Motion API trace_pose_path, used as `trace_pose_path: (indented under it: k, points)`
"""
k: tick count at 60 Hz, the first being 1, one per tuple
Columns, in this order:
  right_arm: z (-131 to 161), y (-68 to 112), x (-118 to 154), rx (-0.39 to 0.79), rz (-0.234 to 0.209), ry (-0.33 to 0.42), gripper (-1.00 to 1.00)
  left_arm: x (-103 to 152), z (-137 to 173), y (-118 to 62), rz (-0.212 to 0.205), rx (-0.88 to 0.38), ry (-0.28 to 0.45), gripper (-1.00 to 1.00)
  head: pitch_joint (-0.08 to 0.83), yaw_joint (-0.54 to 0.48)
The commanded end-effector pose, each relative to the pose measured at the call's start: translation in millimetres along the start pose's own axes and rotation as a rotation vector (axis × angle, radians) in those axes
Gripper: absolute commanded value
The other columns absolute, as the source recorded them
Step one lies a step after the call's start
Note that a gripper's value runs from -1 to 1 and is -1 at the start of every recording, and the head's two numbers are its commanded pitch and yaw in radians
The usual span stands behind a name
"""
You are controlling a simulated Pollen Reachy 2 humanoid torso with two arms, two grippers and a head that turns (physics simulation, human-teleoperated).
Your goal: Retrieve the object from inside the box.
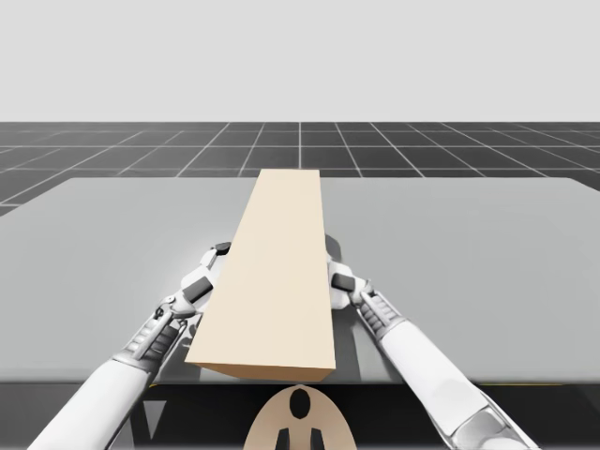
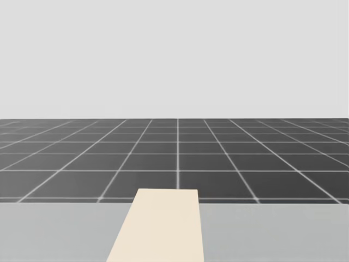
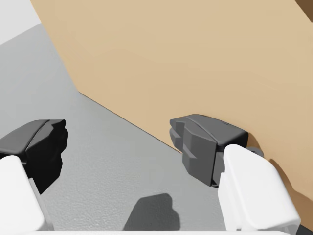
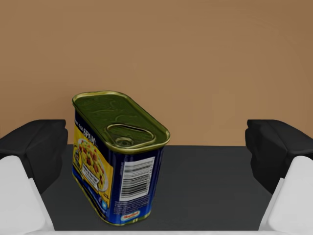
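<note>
A long tan box (image 1: 281,272) lies along the middle of the grey table, and its far end (image 2: 161,229) shows in the head view. My left gripper (image 1: 211,272) is at its left side, my right gripper (image 1: 342,281) at its right side. In the left wrist view my left gripper (image 3: 127,147) is open over the table, one finger (image 3: 205,142) against the tan box wall (image 3: 186,58). In the right wrist view a blue rectangular can (image 4: 117,156) with a gold pull-tab top stands on a dark floor (image 4: 205,186). It sits between the spread fingers of my open right gripper (image 4: 156,147), nearer one finger, touching neither.
The grey table (image 1: 487,244) stretches wide on both sides of the box. A tan wall (image 4: 195,58) rises just behind the can. A dark gridded floor (image 2: 174,158) lies beyond the table's far edge.
</note>
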Motion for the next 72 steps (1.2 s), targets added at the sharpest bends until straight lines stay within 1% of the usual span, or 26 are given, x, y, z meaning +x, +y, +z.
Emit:
trace_pose_path:
  k: [1, 3, 8, 10, 13, 15, 17, 20, 22, 23, 29, 30, 32, 34, 36, 38, 40, 41, 42, 43, 44, 51, 54, 55, 64, 72]
  points:
    - [-30, -5.1, -10, 0.066, -0.028, -0.033, -1.00, -4, -14, -22.4, 0.027, -0.060, 0.002, -1.00, 0.029, 0.02]
    - [-37, -4.6, -13, 0.081, -0.052, -0.041, -1.00, -4, -14, -22.3, 0.026, -0.060, 0.002, -1.00, 0.033, 0.02]
    - [-49, -1.0, -18, 0.110, -0.084, -0.048, -1.00, -4, -13, -22.4, 0.024, -0.060, 0.001, -1.00, 0.037, 0.02]
    - [-55, 1.2, -20, 0.132, -0.086, -0.055, -1.00, -4, -13, -22.2, 0.022, -0.060, 0.001, -1.00, 0.039, 0.02]
    - [-62, 4.3, -22, 0.148, -0.116, -0.064, -1.00, -4, -13, -22.1, 0.021, -0.060, 0.000, -1.00, 0.040, 0.02]
    - [-66, 6.0, -23, 0.158, -0.124, -0.072, -1.00, -3, -13, -21.9, 0.020, -0.060, -0.001, -1.00, 0.041, 0.02]
    - [-72, 9.9, -24, 0.179, -0.156, -0.076, -1.00, -3, -13, -21.7, 0.020, -0.059, -0.002, -1.00, 0.042, 0.02]
    - [-78, 15.8, -28, 0.201, -0.186, -0.076, -1.00, -3, -12, -21.5, 0.020, -0.059, -0.003, -1.00, 0.043, 0.02]
    - [-81, 18.4, -30, 0.208, -0.191, -0.072, -1.00, -3, -12, -21.4, 0.020, -0.059, -0.003, -1.00, 0.043, 0.02]
    - [-84, 21.9, -32, 0.226, -0.180, -0.066, -1.00, -3, -12, -21.4, 0.020, -0.059, -0.004, -1.00, 0.043, 0.02]
    - [-94, 29.9, -34, 0.275, -0.167, -0.066, -1.00, -3, -12, -21.2, 0.017, -0.059, -0.005, -1.00, 0.043, 0.02]
    - [-97, 33.0, -33, 0.296, -0.184, -0.067, -1.00, -3, -12, -21.2, 0.015, -0.058, -0.004, -1.00, 0.042, 0.02]
    - [-99, 34.6, -33, 0.304, -0.184, -0.073, -1.00, -3, -12, -21.2, 0.014, -0.058, -0.004, -1.00, 0.041, 0.02]
    - [-102, 38.5, -33, 0.322, -0.203, -0.077, -1.00, -3, -12, -21.1, 0.014, -0.057, -0.004, -1.00, 0.041, 0.02]
    - [-104, 41.7, -33, 0.339, -0.207, -0.077, -1.00, -3, -12, -21.4, 0.012, -0.056, -0.004, -1.00, 0.041, 0.02]
    - [-105, 45.5, -33, 0.356, -0.212, -0.077, -0.85, -3, -12, -21.6, 0.011, -0.056, -0.004, -1.00, 0.041, 0.02]
    - [-106, 48.7, -33, 0.363, -0.206, -0.076, -0.51, -3, -12, -21.9, 0.009, -0.056, -0.003, -1.00, 0.040, 0.02]
    - [-107, 51.1, -34, 0.365, -0.203, -0.079, -0.21, -3, -12, -21.9, 0.008, -0.056, -0.003, -1.00, 0.040, 0.02]
    - [-107, 52.2, -34, 0.374, -0.202, -0.083, 0.39, -3, -12, -22.0, 0.008, -0.056, -0.003, -1.00, 0.040, 0.02]
    - [-107, 53.5, -33, 0.376, -0.195, -0.081, 0.90, -3, -12, -22.0, 0.007, -0.055, -0.004, -1.00, 0.039, 0.02]
    - [-107, 54.7, -33, 0.373, -0.191, -0.082, 1.00, -3, -12, -22.0, 0.007, -0.055, -0.004, -1.00, 0.038, 0.02]
    - [-99, 56.8, -29, 0.371, -0.196, -0.067, 1.00, -3, -12, -21.7, 0.005, -0.053, -0.003, -1.00, 0.039, 0.02]
    - [-92, 56.0, -28, 0.361, -0.186, -0.052, 1.00, -3, -12, -21.5, 0.005, -0.052, -0.003, -1.00, 0.039, 0.02]
    - [-86, 55.3, -28, 0.350, -0.173, -0.040, 1.00, -3, -12, -21.5, 0.004, -0.052, -0.003, -1.00, 0.039, 0.02]
    - [-49, 50.6, -27, 0.296, -0.134, 0.005, 1.00, -3, -13, -21.6, 0.003, -0.049, -0.001, -1.00, 0.037, 0.02]
    - [-2, 51.2, -19, 0.233, -0.078, 0.030, 1.00, -3, -12, -21.2, 0.004, -0.044, -0.002, -1.00, 0.039, 0.01]
